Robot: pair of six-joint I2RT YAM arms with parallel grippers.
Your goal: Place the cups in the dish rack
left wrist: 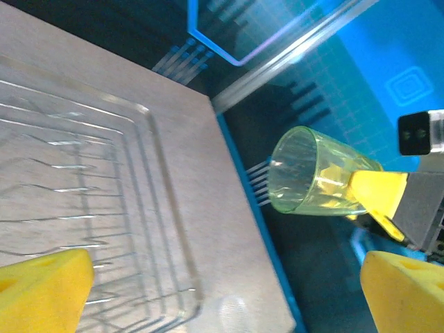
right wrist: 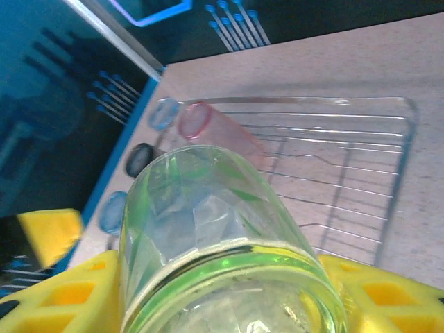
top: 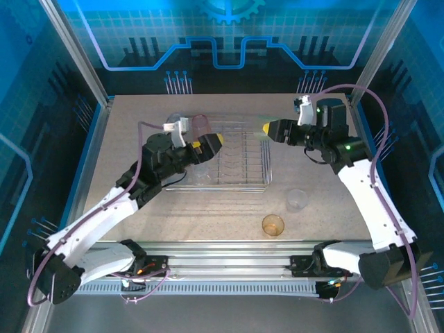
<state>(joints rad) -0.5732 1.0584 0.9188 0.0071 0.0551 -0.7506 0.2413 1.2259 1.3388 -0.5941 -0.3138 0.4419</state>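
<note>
Top external view: the right gripper (top: 272,130) clamps the green cup (right wrist: 208,236) near its base, holding it on its side above the far right corner of the dish rack (right wrist: 333,104). The left gripper (top: 206,144), jaws spread wide and empty, hovers over the rack beside a red-pink cup (top: 201,125) lying inside.

Green cup (right wrist: 208,229), pink cup (right wrist: 215,132), orange cup (top: 273,225) — silver wire rack (right wrist: 326,101)

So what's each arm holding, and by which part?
The right gripper holds the green cup by its base end; the left gripper has open jaws, holding nothing.
</note>
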